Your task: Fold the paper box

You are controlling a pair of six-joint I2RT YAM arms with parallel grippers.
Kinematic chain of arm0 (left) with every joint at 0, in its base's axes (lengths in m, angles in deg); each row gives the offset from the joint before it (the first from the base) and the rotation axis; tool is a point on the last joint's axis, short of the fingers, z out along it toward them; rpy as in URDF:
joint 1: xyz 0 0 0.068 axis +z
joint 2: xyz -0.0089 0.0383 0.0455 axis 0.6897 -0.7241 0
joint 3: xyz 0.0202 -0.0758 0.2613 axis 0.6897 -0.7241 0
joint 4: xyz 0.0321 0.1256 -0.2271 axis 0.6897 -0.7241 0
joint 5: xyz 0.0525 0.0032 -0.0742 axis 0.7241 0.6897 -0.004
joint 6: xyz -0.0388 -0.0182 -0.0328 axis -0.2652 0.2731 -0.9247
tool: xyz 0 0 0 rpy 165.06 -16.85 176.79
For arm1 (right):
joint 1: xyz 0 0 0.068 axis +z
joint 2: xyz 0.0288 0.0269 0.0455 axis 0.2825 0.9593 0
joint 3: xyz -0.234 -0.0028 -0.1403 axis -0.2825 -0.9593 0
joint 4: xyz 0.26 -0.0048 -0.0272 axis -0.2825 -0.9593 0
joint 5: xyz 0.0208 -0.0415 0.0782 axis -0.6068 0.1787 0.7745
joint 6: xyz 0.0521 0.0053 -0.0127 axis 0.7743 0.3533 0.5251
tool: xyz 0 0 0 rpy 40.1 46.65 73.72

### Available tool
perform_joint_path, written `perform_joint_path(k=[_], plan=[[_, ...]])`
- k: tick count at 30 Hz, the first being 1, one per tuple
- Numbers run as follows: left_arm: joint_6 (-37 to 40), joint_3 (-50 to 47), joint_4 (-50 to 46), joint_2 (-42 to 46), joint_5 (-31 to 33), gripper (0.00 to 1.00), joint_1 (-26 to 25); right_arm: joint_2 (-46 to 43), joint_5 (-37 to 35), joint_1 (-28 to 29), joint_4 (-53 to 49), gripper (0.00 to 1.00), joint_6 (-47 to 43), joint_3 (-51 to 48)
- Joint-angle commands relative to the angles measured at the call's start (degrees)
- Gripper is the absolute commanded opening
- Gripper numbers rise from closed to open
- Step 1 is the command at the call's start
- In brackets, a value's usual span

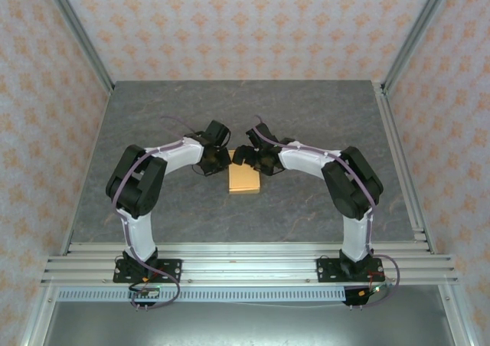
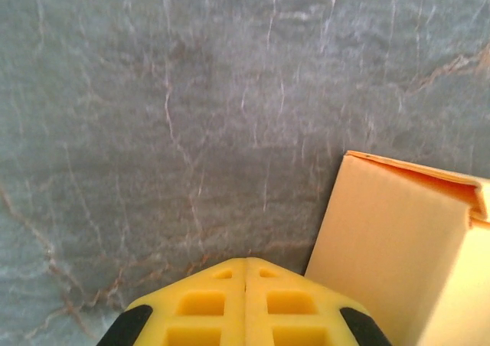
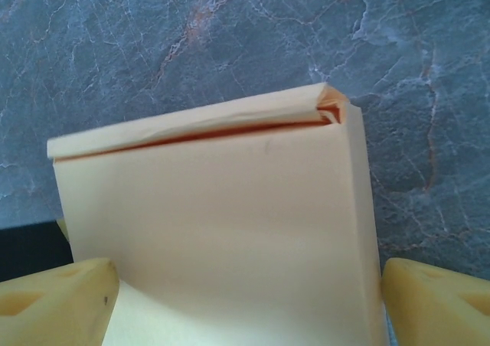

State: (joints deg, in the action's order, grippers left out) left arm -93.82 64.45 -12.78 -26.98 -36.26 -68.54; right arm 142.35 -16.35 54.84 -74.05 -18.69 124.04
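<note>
Right gripper [image 3: 249, 285] straddles the paper box [image 3: 214, 208], closed left gripper [image 2: 245, 281] alongside

surface: grey veined table [image 1: 153, 132] | on it: folded paper box [image 1: 244, 180], centre

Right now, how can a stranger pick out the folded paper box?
Look at the grey marbled table, at its middle, where two white robot arms meet. There lies a small tan-orange card box, folded into a compact rectangle. Its warm colour stands out against the stone.
</note>
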Motion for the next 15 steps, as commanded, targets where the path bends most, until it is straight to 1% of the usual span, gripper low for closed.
perform_joint_path(k=[1, 4, 9, 10, 15], plan=[[-1.1, -0.2, -2.7, 1.2, -1.2, 0.0, -1.7, 1.1, 1.1, 0.6, 2.3, 0.9, -1.0, 0.9], [-1.5, -0.3, -1.8, 1.1, -1.9, 0.0, -1.6, 0.8, 2.2, 0.6, 4.0, 0.93, -0.8, 0.1], [-2.9, -0.4, 1.0, -0.2, -3.9, 0.0, -2.0, 4.1, 11.6, 0.6, 10.4, 0.96, 1.6, 0.8], [-3.0, -0.3, 1.2, -2.3, -4.3, 0.0, -2.3, 4.4, 12.3, 0.6, 11.6, 0.96, 2.1, 0.6], [-3.2, 0.7, 1.4, -4.1, -4.0, 0.0, -2.9, 4.0, 15.6, 0.6, 18.3, 0.97, 5.9, -1.8]])
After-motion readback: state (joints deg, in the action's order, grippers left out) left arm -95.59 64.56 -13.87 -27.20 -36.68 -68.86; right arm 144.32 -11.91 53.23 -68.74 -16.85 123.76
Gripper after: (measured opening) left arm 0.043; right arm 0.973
